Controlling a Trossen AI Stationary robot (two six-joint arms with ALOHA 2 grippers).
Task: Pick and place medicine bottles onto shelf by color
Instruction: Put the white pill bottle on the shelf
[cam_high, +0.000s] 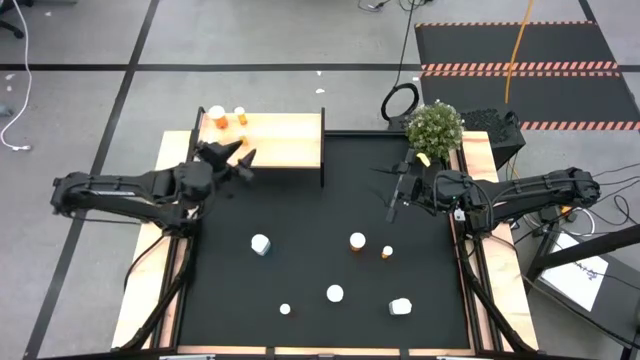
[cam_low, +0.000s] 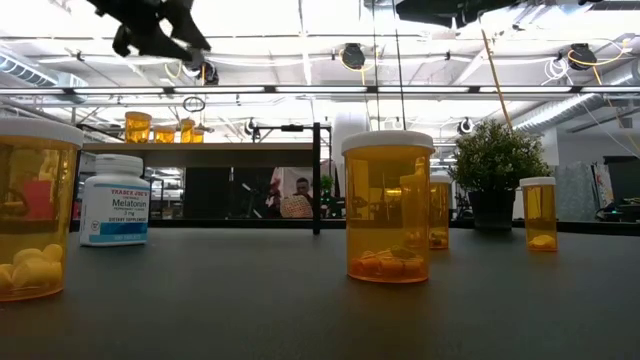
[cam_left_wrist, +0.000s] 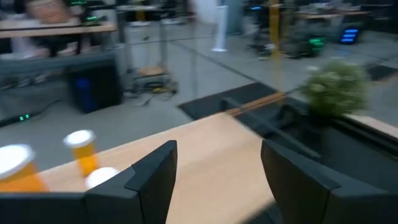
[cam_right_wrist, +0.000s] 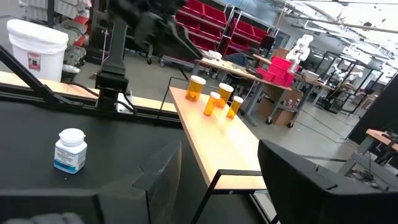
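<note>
The light-wood shelf (cam_high: 285, 140) stands at the mat's far left on thin black legs. Four orange bottles with white caps (cam_right_wrist: 212, 101) stand on its left end; the high view shows them too (cam_high: 217, 117). My left gripper (cam_high: 238, 155) is open and empty above the shelf's near edge, beside those bottles (cam_left_wrist: 84, 149). My right gripper (cam_high: 395, 190) is open and empty above the mat's far right. Several bottles stand upright on the black mat: a white one (cam_high: 261, 244), an orange one (cam_high: 357, 241), a small orange one (cam_high: 387, 252) and others near the front (cam_high: 335, 293).
A potted green plant (cam_high: 435, 127) stands at the mat's far right corner, close to my right arm. The black mat (cam_high: 300, 215) has bare room between the shelf and the bottles. The white melatonin bottle (cam_low: 113, 200) and a large orange bottle (cam_low: 388, 205) stand close to the low camera.
</note>
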